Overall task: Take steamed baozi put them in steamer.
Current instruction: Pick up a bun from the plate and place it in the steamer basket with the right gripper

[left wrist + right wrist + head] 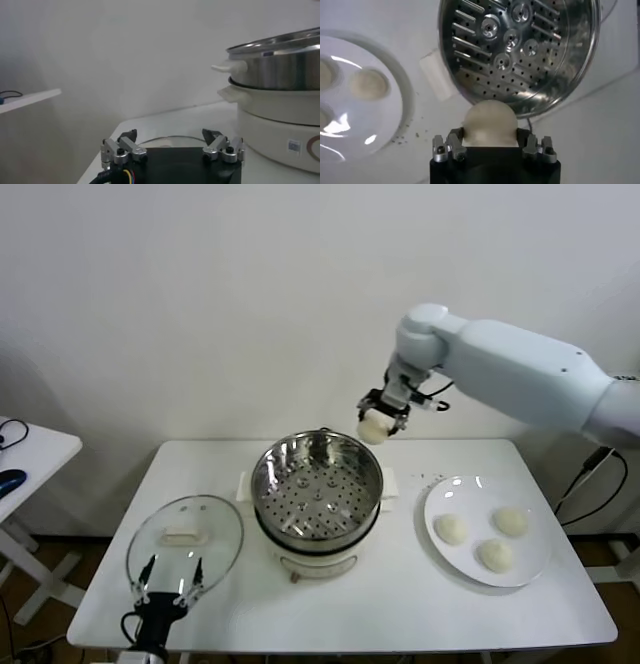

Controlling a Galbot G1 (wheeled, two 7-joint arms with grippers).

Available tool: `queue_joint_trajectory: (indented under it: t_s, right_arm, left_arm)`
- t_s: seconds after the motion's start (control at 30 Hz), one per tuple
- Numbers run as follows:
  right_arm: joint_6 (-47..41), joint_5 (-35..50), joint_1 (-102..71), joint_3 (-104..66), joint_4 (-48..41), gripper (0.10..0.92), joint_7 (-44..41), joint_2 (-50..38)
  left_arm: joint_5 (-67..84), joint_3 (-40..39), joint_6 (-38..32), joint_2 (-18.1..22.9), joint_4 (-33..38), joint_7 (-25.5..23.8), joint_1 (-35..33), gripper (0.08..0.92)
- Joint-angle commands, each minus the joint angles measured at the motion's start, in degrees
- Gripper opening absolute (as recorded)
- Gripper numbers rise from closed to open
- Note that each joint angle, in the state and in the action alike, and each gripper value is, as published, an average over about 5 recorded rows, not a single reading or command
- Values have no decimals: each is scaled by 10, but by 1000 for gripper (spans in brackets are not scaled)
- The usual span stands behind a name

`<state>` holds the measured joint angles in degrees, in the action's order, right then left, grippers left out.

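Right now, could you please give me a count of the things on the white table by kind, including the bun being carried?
Steamed baozi: 4, three on the plate at, one held by the right gripper
Steamer: 1
White plate: 1
Glass lid: 1
Total: 7

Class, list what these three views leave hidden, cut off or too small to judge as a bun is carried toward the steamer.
- Held baozi: its underside, hidden by the right end effector in the right wrist view.
- Steamer: cut off by the picture's edge in the left wrist view; its inside is hidden by its wall.
- Plate: partly cut off in the right wrist view.
- Specks beside the plate: too small to identify.
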<state>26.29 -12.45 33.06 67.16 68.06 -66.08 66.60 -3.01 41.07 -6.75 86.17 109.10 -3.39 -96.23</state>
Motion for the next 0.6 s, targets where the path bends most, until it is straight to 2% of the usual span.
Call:
queue_joint_trajectory:
  t_s: [0.03,0.33,0.6]
  right_arm:
    - [46,-104,-54,-19,-37,679,3,122]
    - [74,-168,-101,-26,-122,679,13,177]
    - [84,-199,-126,-36,-150,679,19,188]
  left_arm:
    - [-2,-3,6,1,0,-4,7,823]
    - [5,0,5,1,1,-4,5,823]
    - [7,4,4,-3,2,-5,4,823]
